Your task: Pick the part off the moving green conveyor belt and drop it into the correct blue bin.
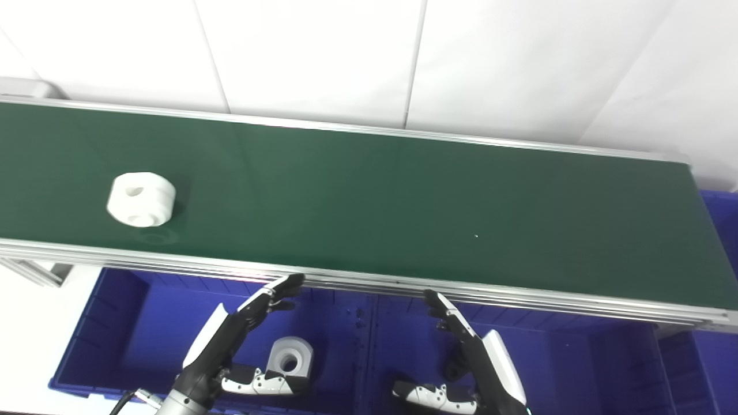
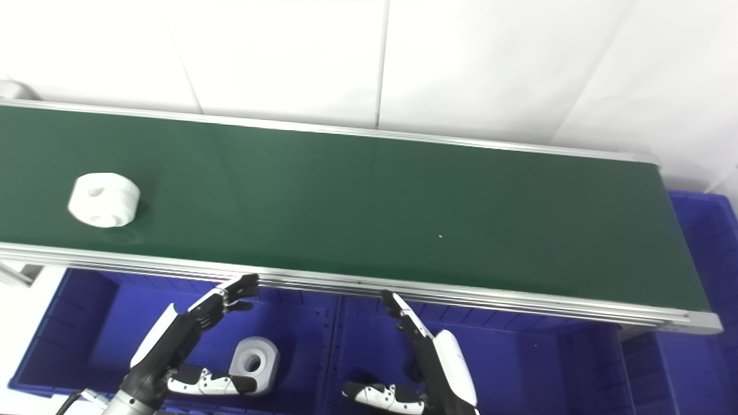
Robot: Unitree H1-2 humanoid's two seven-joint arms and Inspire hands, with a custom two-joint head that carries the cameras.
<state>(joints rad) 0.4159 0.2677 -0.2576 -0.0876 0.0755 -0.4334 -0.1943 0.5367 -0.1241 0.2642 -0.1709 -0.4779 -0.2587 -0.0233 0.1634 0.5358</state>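
Observation:
A white round part with holes in its top lies on the green conveyor belt at the far left, near the front rail. Both hands hover below the belt's front rail, over the blue bins. My left hand is open, fingers stretched toward the rail and thumb spread, above the left blue bin. In that bin, just beside the left thumb, lies a second white part. Over the middle blue bin, my right hand is open too and holds nothing.
A silver rail runs along the belt's front edge, just above the fingertips. Another blue bin sits past the belt's right end. White wall panels stand behind the belt. White floor shows at the lower left.

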